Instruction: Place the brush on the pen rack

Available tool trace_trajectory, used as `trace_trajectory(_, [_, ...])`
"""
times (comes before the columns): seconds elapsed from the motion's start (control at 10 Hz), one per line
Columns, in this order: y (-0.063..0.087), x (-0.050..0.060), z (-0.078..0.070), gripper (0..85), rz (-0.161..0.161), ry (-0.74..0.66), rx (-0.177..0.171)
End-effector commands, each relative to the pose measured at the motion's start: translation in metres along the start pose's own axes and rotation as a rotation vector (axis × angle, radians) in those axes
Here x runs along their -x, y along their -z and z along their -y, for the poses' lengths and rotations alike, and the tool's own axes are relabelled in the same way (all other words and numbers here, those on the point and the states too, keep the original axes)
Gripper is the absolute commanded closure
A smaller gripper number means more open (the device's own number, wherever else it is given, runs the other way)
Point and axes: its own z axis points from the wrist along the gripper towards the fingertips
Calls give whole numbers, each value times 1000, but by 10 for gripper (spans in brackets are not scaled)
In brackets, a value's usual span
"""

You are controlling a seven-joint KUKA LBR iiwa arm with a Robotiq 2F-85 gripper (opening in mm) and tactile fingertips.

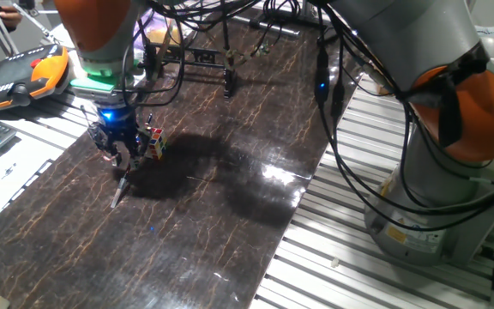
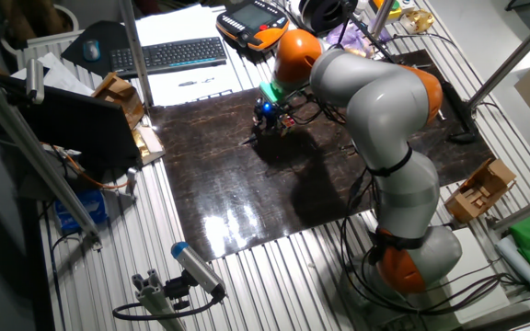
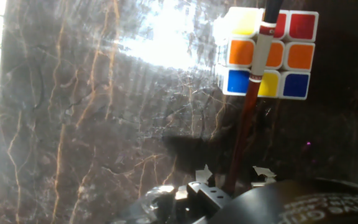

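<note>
My gripper is low over the dark table, fingers still open around the brush and closing, which slants down from my hand to the tabletop in one fixed view. In the hand view its shaft crosses the cube, hiding part of the cube's face; my own fingertips there are mostly cut off at the bottom edge. The rack stands well apart at the table's far end, half lost among cables and blurred.
</note>
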Motion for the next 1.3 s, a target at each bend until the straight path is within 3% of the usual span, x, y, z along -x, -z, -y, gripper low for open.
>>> trace_trajectory(0.0, [-1, 0, 0, 473, 0, -1, 0])
trace_trajectory(0.6, [-11, 6, 5, 523, 1, -1, 11])
trace_trajectory(1.2, [-9, 7, 5, 827, 5, 13, 10])
